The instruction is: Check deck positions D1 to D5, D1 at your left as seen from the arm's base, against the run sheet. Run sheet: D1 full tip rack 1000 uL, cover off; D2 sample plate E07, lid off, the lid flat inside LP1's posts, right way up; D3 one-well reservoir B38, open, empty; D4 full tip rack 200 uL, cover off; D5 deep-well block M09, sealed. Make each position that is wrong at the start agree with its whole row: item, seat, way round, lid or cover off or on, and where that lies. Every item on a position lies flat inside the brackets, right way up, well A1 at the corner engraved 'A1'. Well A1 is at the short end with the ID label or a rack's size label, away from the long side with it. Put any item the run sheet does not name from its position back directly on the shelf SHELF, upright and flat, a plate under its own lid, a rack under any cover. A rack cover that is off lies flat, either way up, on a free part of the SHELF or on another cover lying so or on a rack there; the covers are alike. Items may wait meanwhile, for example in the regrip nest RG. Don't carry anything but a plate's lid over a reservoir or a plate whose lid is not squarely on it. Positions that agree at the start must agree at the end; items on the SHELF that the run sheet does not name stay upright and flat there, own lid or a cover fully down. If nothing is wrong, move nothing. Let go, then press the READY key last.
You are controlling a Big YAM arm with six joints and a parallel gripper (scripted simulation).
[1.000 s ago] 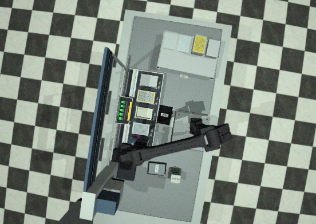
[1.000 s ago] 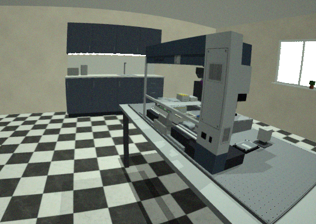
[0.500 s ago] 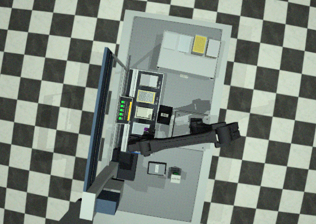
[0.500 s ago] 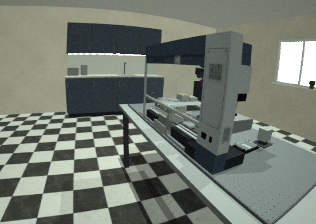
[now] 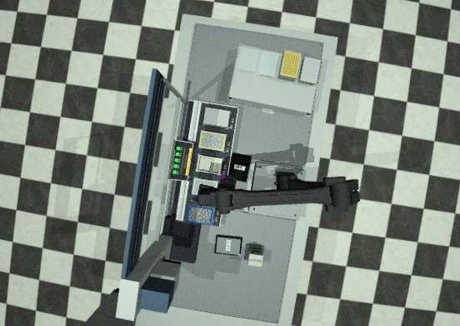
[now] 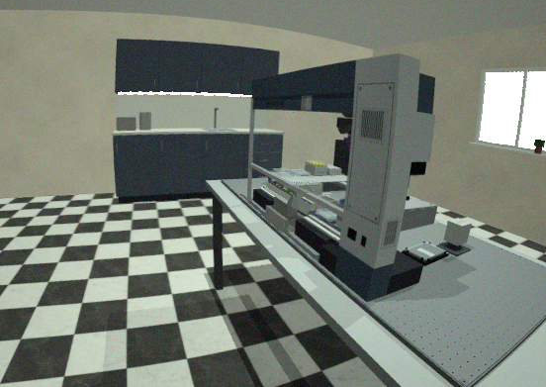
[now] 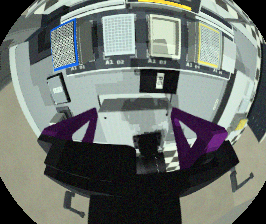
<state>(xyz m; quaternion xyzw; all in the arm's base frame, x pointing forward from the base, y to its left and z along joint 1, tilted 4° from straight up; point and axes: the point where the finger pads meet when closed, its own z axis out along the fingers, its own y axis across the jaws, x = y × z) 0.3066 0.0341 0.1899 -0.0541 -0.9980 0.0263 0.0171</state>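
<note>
Seen from above, the five deck positions run in a column. A blue-framed tip rack lies at the near end. Then come a white plate, a cream reservoir, a yellow-framed tip rack and a pale block. My gripper hangs beside the white plate, mostly hidden under the arm. In the wrist view its purple fingers stand wide apart with nothing between them. That view also shows the blue rack, the plate, the reservoir and the yellow rack ahead.
The shelf at the far end holds two white items, a white plate and a yellow rack. A black nest stands beside the deck. A black-framed holder and the key box sit near the gantry column.
</note>
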